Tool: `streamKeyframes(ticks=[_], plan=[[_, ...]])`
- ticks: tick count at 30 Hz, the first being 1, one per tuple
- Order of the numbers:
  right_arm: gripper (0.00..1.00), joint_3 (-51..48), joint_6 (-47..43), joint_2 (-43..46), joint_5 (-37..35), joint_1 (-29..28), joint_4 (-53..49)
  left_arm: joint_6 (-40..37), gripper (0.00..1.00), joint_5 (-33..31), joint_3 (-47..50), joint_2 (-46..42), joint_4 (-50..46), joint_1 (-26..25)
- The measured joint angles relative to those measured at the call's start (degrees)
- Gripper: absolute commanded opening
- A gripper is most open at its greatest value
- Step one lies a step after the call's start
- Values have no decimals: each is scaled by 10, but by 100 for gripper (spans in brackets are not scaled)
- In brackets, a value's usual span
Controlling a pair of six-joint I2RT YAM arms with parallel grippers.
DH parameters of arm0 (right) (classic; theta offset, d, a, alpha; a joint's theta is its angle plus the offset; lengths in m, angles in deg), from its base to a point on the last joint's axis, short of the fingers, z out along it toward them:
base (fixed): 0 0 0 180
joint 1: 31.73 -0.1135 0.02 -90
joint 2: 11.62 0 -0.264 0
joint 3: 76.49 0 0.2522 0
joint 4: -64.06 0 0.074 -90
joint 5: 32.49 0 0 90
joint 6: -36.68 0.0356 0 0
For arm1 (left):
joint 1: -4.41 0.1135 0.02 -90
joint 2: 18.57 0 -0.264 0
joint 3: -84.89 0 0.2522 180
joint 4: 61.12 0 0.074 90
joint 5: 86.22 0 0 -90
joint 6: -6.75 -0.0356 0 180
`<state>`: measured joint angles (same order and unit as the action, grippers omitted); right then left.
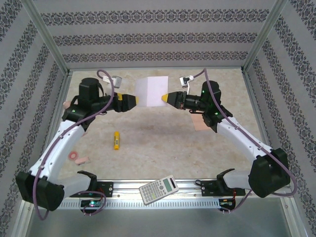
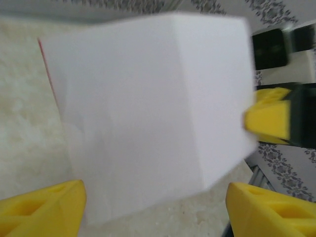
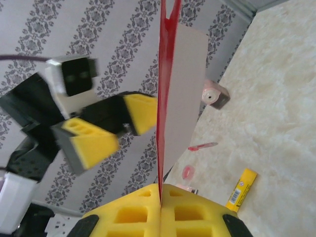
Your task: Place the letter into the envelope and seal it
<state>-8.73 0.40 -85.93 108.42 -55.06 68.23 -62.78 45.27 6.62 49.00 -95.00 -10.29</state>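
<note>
1. Letter (image 1: 150, 91): the white sheet hangs in mid-air above the far middle of the table (image 1: 163, 143), roughly flat between the 2 arms. The right wrist view shows 2 layers with red between them, so it looks folded.
2. Handling, as I judge it: very light, thin and limp, easily creased or torn, and smooth enough to slide out of a loose pinch. It is best held close to an edge or along the fold, where the doubled paper is stiffer, leaving the leading edge free to slip into a pocket.
3. Right gripper (image 1: 165, 98): pinched tight on the sheet's right edge and carrying it alone.
4. Left gripper (image 1: 134, 101): jaws spread wide at the opposite edge, holding nothing. I cannot tell whether a pad brushes the paper.
5. Envelope (image 1: 200, 122): it lies flat on the table, partly under the right arm and well below the sheet. Its flap is hidden, so I cannot tell whether it is open.
</note>
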Motion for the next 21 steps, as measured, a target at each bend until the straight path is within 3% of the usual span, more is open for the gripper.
streamKeyframes(ticks=[9, 21], plan=[[0, 0, 16, -16, -10, -32, 42, 70, 82, 29, 18, 56, 122, -17], [0, -10, 62, -43, -21, -36, 125, 138, 82, 59, 46, 78, 243, -18]])
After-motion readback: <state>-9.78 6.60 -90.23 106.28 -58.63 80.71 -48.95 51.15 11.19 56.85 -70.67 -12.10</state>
